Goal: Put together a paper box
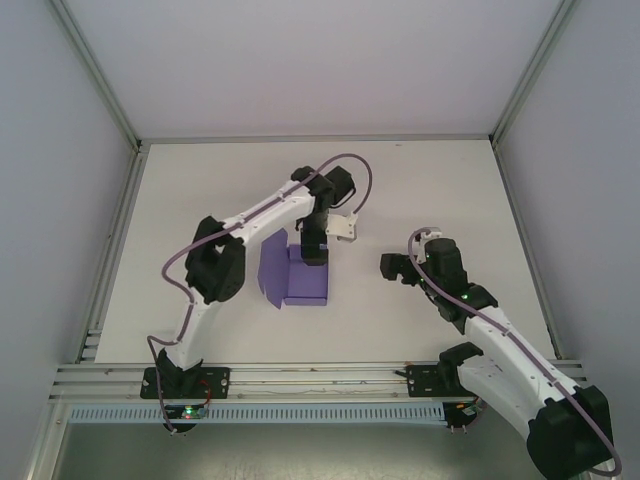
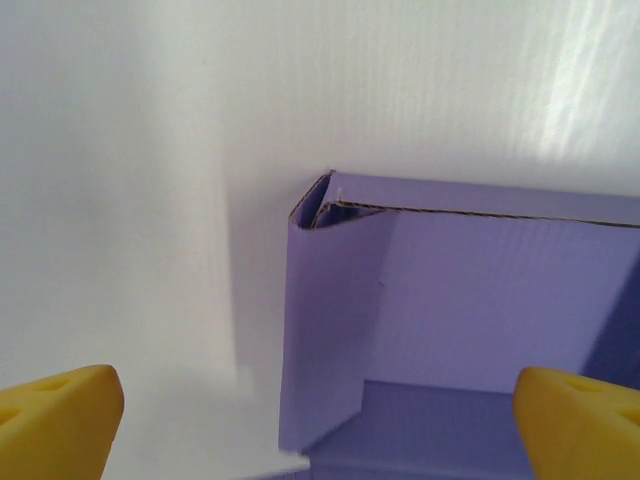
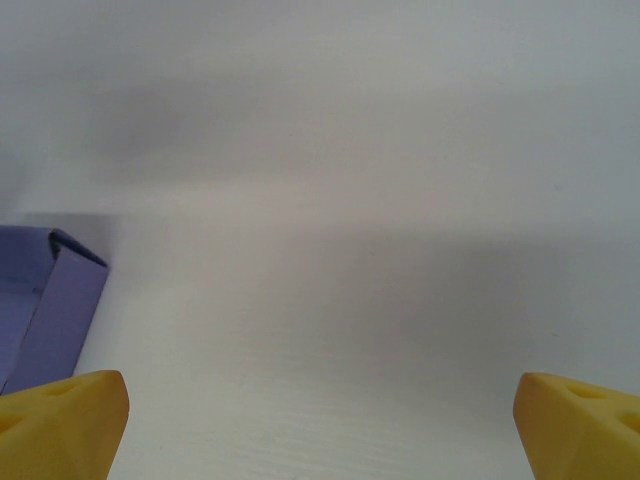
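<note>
Both spread wide: left gripper (image 2: 320, 425) above paper box (image 1: 303, 285) at centre of worktop (image 1: 200, 200), right gripper (image 3: 320, 425) near its right side. Bare white surface out to walls (image 1: 60, 150).

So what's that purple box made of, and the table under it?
The paper box looks like thin matte violet card, possibly finely corrugated: faint ribbing crosses its panels and a darker raw edge shows along the top fold. The table looks like a white, slightly glossy sheet with soft glare; plastic or laminate, I cannot tell.

L claw (image 1: 314, 250) covers paper box (image 1: 305, 286) far edge.
</note>
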